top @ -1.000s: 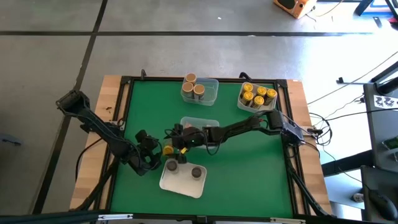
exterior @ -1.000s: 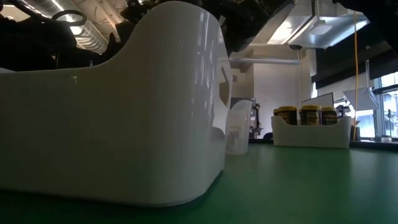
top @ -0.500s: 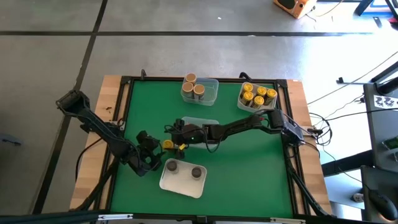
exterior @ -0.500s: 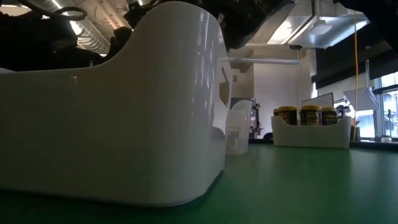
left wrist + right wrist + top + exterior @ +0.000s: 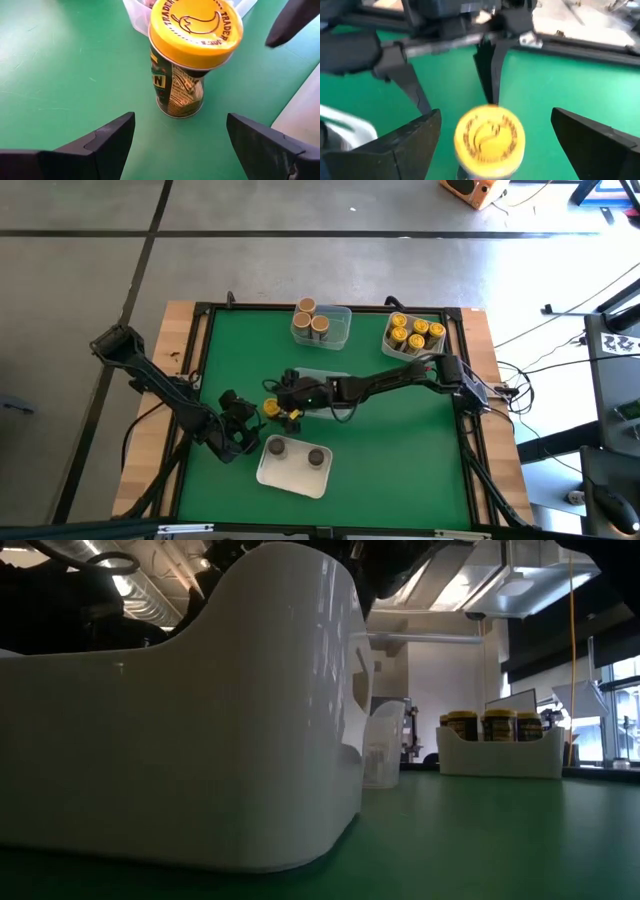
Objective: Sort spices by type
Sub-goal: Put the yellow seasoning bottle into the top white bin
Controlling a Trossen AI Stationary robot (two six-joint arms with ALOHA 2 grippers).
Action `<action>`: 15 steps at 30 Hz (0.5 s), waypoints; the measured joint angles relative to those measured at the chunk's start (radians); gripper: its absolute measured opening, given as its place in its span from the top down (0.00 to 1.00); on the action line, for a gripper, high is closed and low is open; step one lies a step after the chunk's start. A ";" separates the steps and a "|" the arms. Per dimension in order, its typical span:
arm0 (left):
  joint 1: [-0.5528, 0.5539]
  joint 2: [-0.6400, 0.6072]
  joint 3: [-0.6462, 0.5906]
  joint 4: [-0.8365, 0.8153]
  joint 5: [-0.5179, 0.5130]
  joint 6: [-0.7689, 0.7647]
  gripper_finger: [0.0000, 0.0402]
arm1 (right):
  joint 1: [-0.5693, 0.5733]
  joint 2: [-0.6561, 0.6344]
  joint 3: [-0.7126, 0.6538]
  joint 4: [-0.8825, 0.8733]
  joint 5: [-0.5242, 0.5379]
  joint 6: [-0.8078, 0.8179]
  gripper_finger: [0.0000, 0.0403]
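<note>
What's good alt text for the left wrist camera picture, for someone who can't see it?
A yellow-lidded spice jar stands upright on the green table, ahead of the left gripper, whose two dark fingers are spread open on either side. A clear tray edge shows behind the jar.

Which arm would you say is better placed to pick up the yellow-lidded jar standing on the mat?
Probably the right: the right gripper is open around the yellow-lidded jar, while the open left gripper sits short of it.

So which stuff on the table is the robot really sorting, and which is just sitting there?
Part of the job:
- yellow-lid jar standing on the green mat, between the open left gripper and open right gripper
- tan-lid jars
- yellow-lid jars in their tray
- grey-lid jars

Just lying about:
- orange box on the floor
- cables beside the table
</note>
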 joint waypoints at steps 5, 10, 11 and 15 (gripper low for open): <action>0.000 0.000 0.000 0.000 0.000 0.000 0.23 | 0.000 0.000 0.000 -0.075 -0.009 0.032 0.07; 0.000 0.000 0.000 0.000 -0.003 0.000 0.23 | 0.000 0.013 0.000 -0.052 -0.009 0.038 0.07; 0.000 0.000 0.000 0.000 -0.004 0.000 0.23 | -0.001 0.019 0.001 -0.037 -0.008 0.038 0.07; 0.000 0.000 -0.001 0.000 -0.005 -0.001 0.23 | -0.006 0.043 0.000 -0.018 -0.009 0.045 0.07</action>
